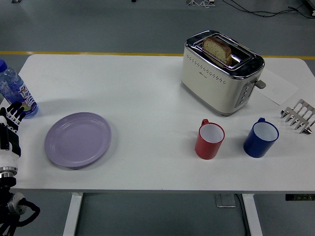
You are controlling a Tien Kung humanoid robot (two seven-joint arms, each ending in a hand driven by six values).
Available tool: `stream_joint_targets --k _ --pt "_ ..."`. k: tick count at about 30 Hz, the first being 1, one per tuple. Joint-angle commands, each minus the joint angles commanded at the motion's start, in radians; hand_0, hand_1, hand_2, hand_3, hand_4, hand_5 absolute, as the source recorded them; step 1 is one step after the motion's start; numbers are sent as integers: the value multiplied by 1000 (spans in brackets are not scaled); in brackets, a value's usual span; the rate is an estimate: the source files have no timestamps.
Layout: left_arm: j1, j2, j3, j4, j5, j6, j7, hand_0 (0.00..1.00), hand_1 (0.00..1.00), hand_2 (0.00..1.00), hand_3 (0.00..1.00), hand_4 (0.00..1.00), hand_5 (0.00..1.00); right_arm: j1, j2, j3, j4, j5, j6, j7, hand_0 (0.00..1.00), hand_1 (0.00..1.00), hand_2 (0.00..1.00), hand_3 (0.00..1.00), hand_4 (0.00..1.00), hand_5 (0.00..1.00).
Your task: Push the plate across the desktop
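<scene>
A lilac plate (78, 139) lies flat on the white table (147, 88), at the front left. My left hand (11, 129) comes in at the picture's left edge, just left of the plate and a short gap away from its rim. Its fingers (15, 112) are relaxed and hold nothing; they point toward the far side, close to a water bottle. My right arm is out of view.
A plastic water bottle (14, 91) with a blue cap stands at the left edge, just beyond my hand. A cream toaster (219, 73) with a bread slice stands at the back right. A red mug (210, 139), a blue mug (261, 137) and a metal rack (298, 114) stand to the right.
</scene>
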Motion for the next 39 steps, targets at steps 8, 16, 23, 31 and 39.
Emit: stream_joint_targets --k 8,16,23,31,39 --pt "-19 -26 19 26 -25 18 0 820 833 818 767 485 998 2 3 0 0 -4 2 -1 641 619 634 579 365 153" --pt "-35 -47 23 54 -20 38 0 815 830 813 764 485 998 6 7 -1 0 -9 4 -2 641 618 634 579 365 153" --pt "-45 -52 27 73 -11 44 0 813 826 811 760 485 998 8 9 0 0 -13 5 -2 641 618 634 579 365 153" --pt "-46 -62 40 85 -12 53 0 808 823 809 754 477 998 11 13 1 0 -23 9 -4 641 619 634 579 365 153" --pt "-51 -78 55 90 9 71 0 805 820 808 746 477 998 12 18 -4 0 -24 11 -5 641 618 634 578 364 153"
